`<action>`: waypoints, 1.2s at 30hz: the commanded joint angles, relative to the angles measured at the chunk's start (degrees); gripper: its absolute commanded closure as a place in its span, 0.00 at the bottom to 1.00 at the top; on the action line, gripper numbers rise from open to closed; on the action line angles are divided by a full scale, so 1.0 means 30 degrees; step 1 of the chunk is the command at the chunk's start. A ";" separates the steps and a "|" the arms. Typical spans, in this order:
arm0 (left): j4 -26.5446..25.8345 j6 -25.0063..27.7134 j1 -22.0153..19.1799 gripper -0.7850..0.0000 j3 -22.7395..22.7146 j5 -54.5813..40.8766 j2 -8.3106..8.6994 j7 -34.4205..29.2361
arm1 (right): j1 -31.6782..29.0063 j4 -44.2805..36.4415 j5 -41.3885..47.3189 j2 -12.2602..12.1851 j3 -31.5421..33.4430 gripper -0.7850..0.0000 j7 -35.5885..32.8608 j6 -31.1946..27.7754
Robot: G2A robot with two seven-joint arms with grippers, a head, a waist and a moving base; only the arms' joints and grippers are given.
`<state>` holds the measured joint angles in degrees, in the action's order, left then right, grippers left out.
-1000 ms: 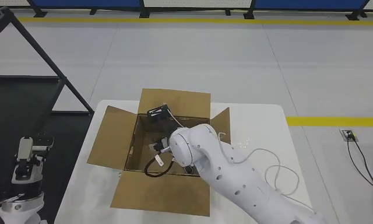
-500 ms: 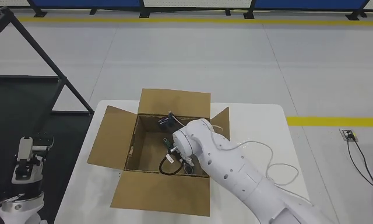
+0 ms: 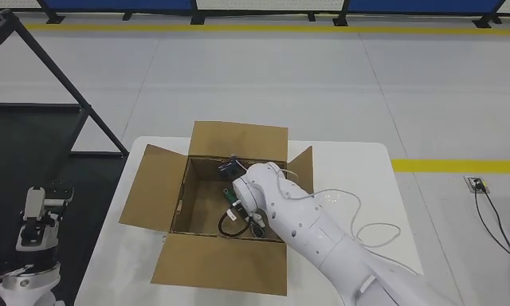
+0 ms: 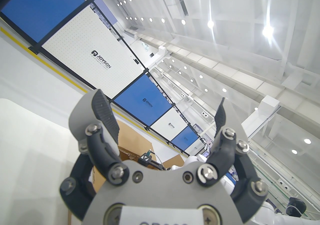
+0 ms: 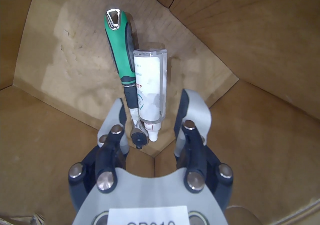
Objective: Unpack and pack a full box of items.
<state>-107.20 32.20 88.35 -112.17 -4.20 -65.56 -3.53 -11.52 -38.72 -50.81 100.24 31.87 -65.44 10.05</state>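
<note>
Over the last second the right arm has moved its wrist lower and a little to the right inside the box, and its looped black cable has shifted rightward with it. Nothing else in the top view but the white cable on the table has changed place.

A white table carries an open cardboard box, which stands with all four flaps folded outward. The right arm leans over the near right edge of the box and dips inside it. The left arm stands well apart, off the table's left side, with its wrist camera tilted up toward the ceiling. From there the box is seen low and far off, beyond the table edge.

The left gripper is spread wide, with nothing between its dark ribbed pads.

The right gripper is inside the box, aimed down at a floor corner where two walls meet. Its fingers are parted and hold nothing. Between them, lower down, are the ends of two items lying on the cardboard floor.

One item is a ratchet wrench with a green and black handle and a chrome end, its square-drive head nearest the gripper. Lying flush against it is a shorter white tube with a clear cap at the far end and a small white nozzle beside the ratchet head. Whether the fingers touch either item cannot be told.
</note>
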 commanded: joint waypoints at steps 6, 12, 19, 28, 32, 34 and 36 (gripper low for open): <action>0.0000 0.0000 0.0000 0.00 0.0000 0.0000 0.0000 0.0000 | 0.0445 0.1964 0.0283 0.0765 -0.0181 0.55 0.0512 -0.0229; 0.0000 0.0000 0.0000 0.00 0.0000 0.0000 0.0000 0.0000 | 0.0761 0.3456 0.0436 0.1383 -0.0303 0.52 0.0698 -0.0378; 0.0000 0.0000 0.0000 0.00 0.0000 0.0000 0.0000 0.0000 | 0.1022 0.5002 0.0742 0.1991 -0.0268 0.60 0.1154 -0.0915; 0.0000 0.0000 0.0000 0.00 0.0000 0.0000 0.0000 0.0000 | 0.1284 0.6531 0.0780 0.2618 -0.0238 0.55 0.1534 -0.1119; 0.0000 0.0000 0.0000 0.00 0.0000 0.0000 0.0000 0.0000 | 0.1362 0.7040 0.0728 0.2858 -0.0228 0.56 0.1701 -0.1116; 0.0000 0.0000 0.0000 0.00 0.0000 0.0000 0.0000 0.0000 | 0.1404 0.7345 0.0660 0.2965 -0.0233 0.55 0.1694 -0.1016; 0.0000 0.0000 0.0000 0.00 0.0000 0.0000 0.0000 0.0000 | 0.1432 0.7582 0.0667 0.3068 -0.0206 0.54 0.1718 -0.0993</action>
<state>-107.20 32.20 88.35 -112.17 -4.20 -65.56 -3.53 -7.26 -16.33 -48.85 109.30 31.20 -60.32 7.05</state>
